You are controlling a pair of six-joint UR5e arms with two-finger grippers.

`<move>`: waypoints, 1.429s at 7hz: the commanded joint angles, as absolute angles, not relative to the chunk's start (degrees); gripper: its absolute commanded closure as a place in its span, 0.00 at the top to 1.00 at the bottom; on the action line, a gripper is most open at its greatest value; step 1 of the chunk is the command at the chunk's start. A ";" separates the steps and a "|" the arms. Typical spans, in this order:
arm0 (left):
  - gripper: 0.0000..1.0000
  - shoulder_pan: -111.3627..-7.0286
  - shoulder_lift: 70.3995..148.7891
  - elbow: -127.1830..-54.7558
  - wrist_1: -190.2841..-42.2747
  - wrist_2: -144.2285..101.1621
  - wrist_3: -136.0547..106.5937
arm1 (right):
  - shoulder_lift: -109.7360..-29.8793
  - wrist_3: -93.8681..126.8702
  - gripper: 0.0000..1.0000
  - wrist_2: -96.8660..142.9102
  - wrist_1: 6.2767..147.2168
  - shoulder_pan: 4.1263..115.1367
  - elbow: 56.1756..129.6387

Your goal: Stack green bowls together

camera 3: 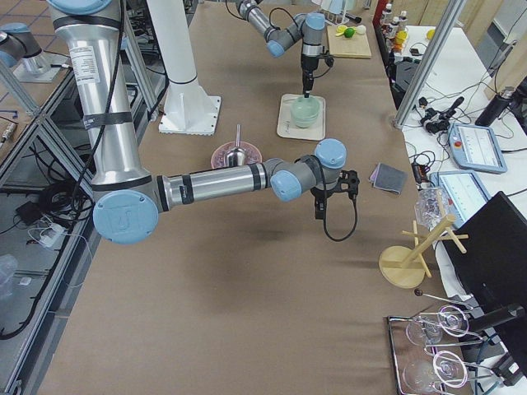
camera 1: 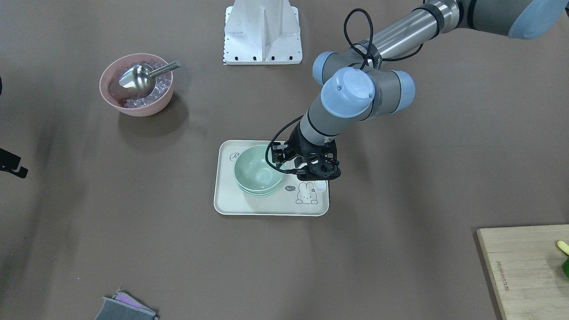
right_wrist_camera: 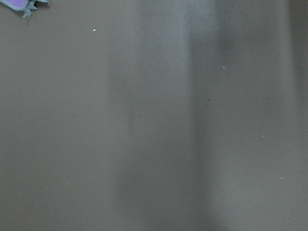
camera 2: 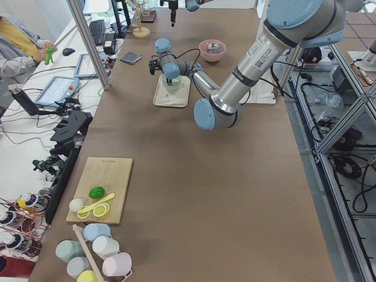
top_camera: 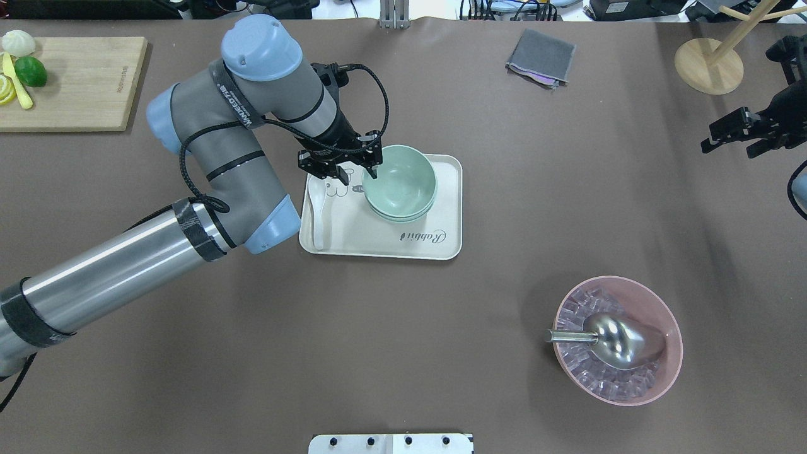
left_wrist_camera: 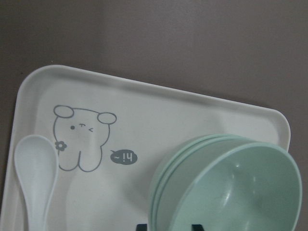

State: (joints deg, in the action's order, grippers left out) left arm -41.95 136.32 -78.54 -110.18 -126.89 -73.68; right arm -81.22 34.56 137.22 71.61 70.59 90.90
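Three pale green bowls (top_camera: 400, 183) sit nested in one stack on the cream rabbit tray (top_camera: 435, 243). The stack also shows in the front view (camera 1: 258, 171) and in the left wrist view (left_wrist_camera: 231, 187), where three rims show and the top bowl sits slightly tilted. My left gripper (top_camera: 359, 173) is at the stack's rim on the side nearest the rabbit print. It is open, with one finger inside the top bowl and one outside; its fingertips (left_wrist_camera: 140, 226) just show in the left wrist view. My right gripper (top_camera: 727, 150) is open and empty, far off at the table's right edge.
A white spoon (top_camera: 318, 214) lies in the tray beside the left arm. A pink bowl (top_camera: 668, 328) with ice and a metal scoop stands near right. A cutting board (top_camera: 82, 88) with fruit, a grey cloth (top_camera: 541, 58) and a wooden stand (top_camera: 709, 63) lie at the far edge.
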 commanded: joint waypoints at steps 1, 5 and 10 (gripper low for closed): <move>0.98 -46.29 131.52 -83.37 -108.55 -132.69 -70.06 | -81.03 34.45 1.00 136.85 71.63 70.75 90.18; 0.98 -61.05 105.80 -100.18 -103.10 -136.76 -41.41 | -80.95 19.03 1.00 136.85 80.39 77.59 89.56; 0.98 -82.05 91.94 -89.95 -103.36 -136.14 9.25 | -83.05 2.85 1.00 136.94 82.70 84.45 87.81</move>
State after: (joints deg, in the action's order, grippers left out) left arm -77.32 92.93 -94.01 -103.21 -136.21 0.20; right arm -82.02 7.46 137.17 82.48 82.56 88.15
